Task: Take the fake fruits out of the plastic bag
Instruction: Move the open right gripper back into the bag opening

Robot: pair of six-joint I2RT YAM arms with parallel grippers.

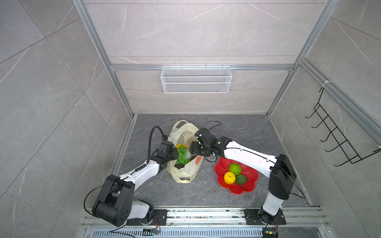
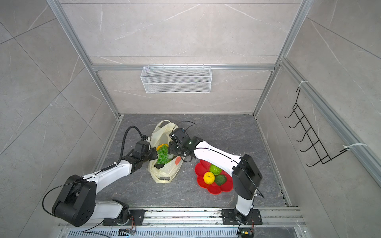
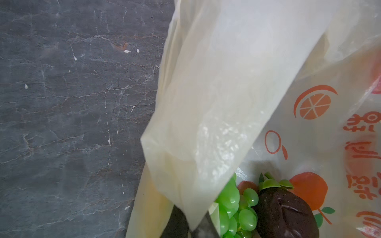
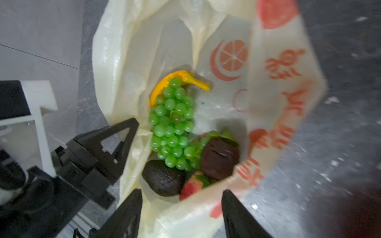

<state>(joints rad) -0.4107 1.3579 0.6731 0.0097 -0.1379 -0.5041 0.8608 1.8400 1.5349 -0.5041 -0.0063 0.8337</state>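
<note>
The pale-yellow plastic bag (image 1: 184, 131) (image 2: 162, 131) lies on the dark floor with its mouth held open. My left gripper (image 1: 175, 155) (image 3: 195, 227) is shut on the bag's left rim. The film runs between its jaws. My right gripper (image 1: 192, 149) (image 4: 181, 193) hovers open over the mouth, its fingers either side of the near rim. Inside lie fake fruits: a green grape bunch (image 4: 173, 127) (image 3: 237, 206), a yellow banana (image 4: 181, 77), two dark brown pieces (image 4: 219, 158) and a red strawberry (image 4: 191, 187).
A red flower-shaped plate (image 1: 220, 168) stands right of the bag under my right arm, holding a bumpy green fruit (image 1: 235, 169), a yellow citrus (image 1: 229, 177) and a dark green fruit (image 1: 241, 179). A wire basket (image 1: 195, 79) hangs on the back wall, a black hook rack (image 1: 338, 134) on the right wall.
</note>
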